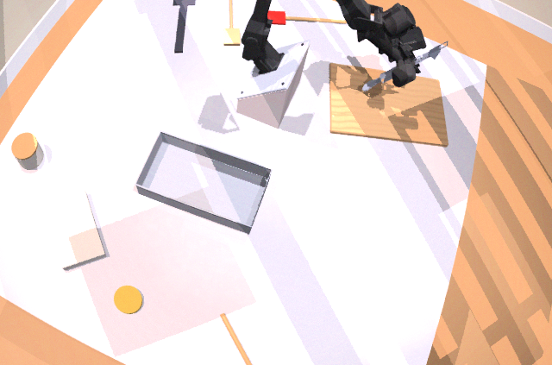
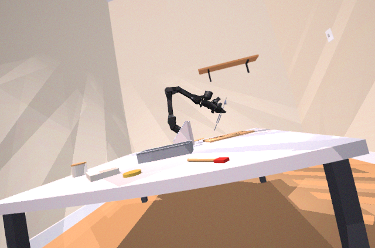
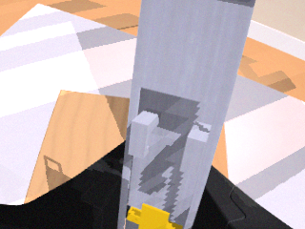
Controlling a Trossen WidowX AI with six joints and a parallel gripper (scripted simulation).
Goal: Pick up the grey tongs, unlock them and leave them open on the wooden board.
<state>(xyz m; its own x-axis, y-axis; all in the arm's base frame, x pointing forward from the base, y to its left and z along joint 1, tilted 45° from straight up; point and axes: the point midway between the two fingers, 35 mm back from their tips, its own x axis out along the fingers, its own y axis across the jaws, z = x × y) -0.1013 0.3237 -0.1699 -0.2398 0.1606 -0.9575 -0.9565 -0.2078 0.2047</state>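
A: Claw (image 1: pixel 408 67), upper right of the top view. State?

B: Clamped on the tongs (image 1: pixel 402 67). Jaws shut against the grey arms, tongs pinned between them.

A: Where do the tongs sit?

B: In the air, over the upper right part of the board (image 1: pixel 386 104). Not touching it. Exterior view shows the tongs (image 2: pixel 220 114) hanging steeply, tips down and lower left, hinge end up at the claw (image 2: pixel 221 108). Clear gap between tips and the board (image 2: pixel 229 135).

A: Top view orientation?

B: Slanted. Tips toward the lower left, over the board's upper middle; the other end sticks out upper right past the board's edge.

A: Open or locked?

B: Wrist view fills with the tongs (image 3: pixel 191 90) running up the middle of the frame. Near the bottom a yellow piece (image 3: pixel 152 224) sits on them, with two pale grey bars just above it. Whether the arms have spread, cannot tell from any view.

A: The tin?

B: Tin (image 1: pixel 203 181) at centre left of the top view, well apart from the board. Nothing lies across it.

A: Other items?

B: Arm's wedge base (image 1: pixel 272 86) between tin and board. Black spatula (image 1: pixel 183 12) upper left, pale spatula (image 1: pixel 231 16) beside it, red spatula (image 1: pixel 300 18) behind the arm. Yellow disc (image 1: pixel 128 298) lower left, small cup (image 1: pixel 27 150) at far left, flat block (image 1: pixel 87 244) between them. Wooden stick (image 1: pixel 235 339) at the bottom edge.
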